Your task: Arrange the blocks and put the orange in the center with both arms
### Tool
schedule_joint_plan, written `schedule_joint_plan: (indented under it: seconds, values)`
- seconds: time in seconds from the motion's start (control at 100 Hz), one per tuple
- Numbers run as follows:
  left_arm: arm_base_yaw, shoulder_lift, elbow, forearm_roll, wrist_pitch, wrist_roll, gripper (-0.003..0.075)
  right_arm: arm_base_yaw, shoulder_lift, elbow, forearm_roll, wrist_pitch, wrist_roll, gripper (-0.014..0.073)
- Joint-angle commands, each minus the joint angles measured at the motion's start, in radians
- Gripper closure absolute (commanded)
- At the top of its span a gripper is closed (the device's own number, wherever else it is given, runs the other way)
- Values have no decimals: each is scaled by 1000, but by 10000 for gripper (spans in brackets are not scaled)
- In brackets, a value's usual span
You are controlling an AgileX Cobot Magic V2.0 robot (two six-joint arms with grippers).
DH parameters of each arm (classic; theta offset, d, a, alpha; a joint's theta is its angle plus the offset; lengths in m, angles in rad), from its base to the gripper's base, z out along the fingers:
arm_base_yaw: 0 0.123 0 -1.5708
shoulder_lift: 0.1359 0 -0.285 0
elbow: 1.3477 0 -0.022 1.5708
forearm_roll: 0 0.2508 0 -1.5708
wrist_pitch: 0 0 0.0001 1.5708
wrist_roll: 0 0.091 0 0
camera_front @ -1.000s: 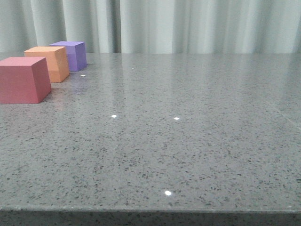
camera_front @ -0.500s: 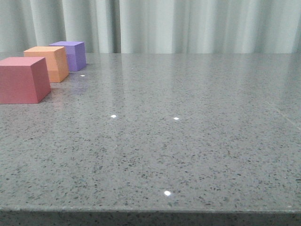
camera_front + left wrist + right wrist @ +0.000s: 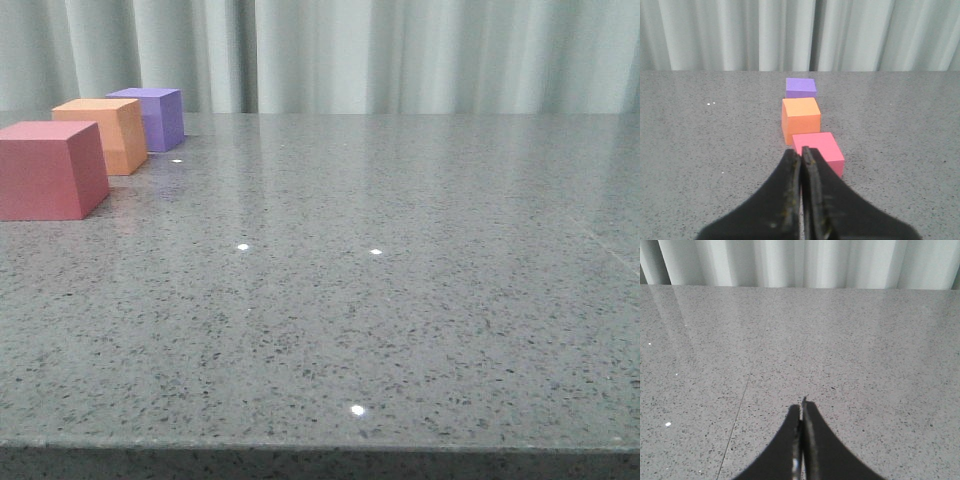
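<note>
On the far left of the grey speckled surface (image 3: pixel 380 300) three cubes stand in a row running away from the robot: the red-pink cube (image 3: pixel 50 168) nearest, the orange cube (image 3: pixel 105 133) in the middle, the purple cube (image 3: pixel 152 117) farthest. Left end effector (image 3: pixel 801 156) has its fingers pressed together, empty, near the red-pink cube. Right end effector (image 3: pixel 801 407) is likewise closed and empty over bare surface.

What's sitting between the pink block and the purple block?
The orange cube sits between the pink block and the purple block. The left wrist view shows the row best; the front view shows it too.
</note>
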Motion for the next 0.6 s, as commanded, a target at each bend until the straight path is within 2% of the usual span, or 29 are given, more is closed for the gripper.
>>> schedule_joint_plan:
  seconds: [0.0,0.05,0.11,0.2,0.42,0.59]
  values:
    - [10,7,-25,-18,-100,-9,741,-6,11,-26,-14,-83,-7,663]
    - [22,7,-24,-29,-109,-2,741,-6,11,-26,-14,-83,-7,663]
    - [44,7,-10,-74,-142,69,741,-6,11,-26,-14,-83,-7,663]
    - [85,-1,44,-162,-263,196,741,-6,11,-26,-14,-83,-7,663]
    - [103,-80,268,-175,-531,196,741,-6,11,-26,-14,-83,-7,663]
    - [145,-178,403,-175,-545,196,741,-6,11,-26,-14,-83,-7,663]
